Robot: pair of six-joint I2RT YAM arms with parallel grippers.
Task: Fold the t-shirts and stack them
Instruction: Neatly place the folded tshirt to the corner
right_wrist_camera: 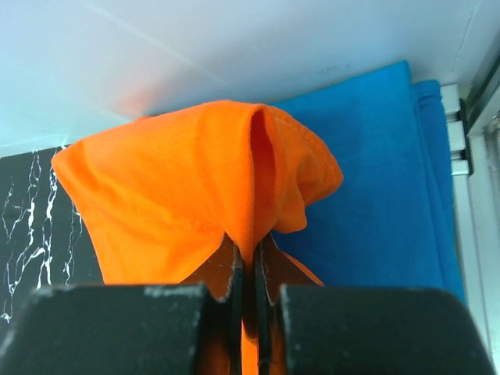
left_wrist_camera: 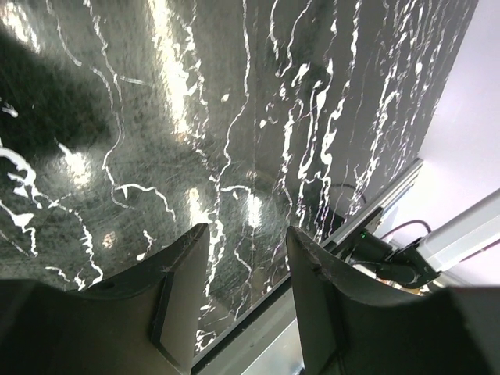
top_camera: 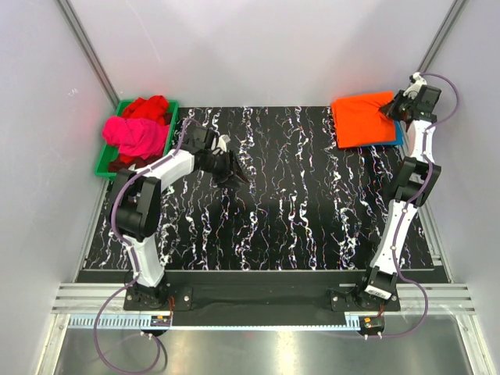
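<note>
— What is the surface like?

— A black tabletop veined with white like marble, glossy enough to throw back the lights in the left wrist view. Pale, plain walls close it in at the back and on both sides, with metal posts running up the two far corners. A metal rail runs along the near edge, where both arm bases are bolted.

— And the shirts?

— The orange t-shirt lies folded in the far right corner on top of the blue t-shirt, whose edge shows along its right side. The magenta t-shirt and the red t-shirt are heaped unfolded in the green tray at the far left corner.

— The right tool?

— Pinched together on a fold of the orange t-shirt at its far right corner; the cloth rises in a peak above the fingers.

— The left tool?

— Fingers apart, nothing between them, over bare tabletop just right of the tray.
</note>
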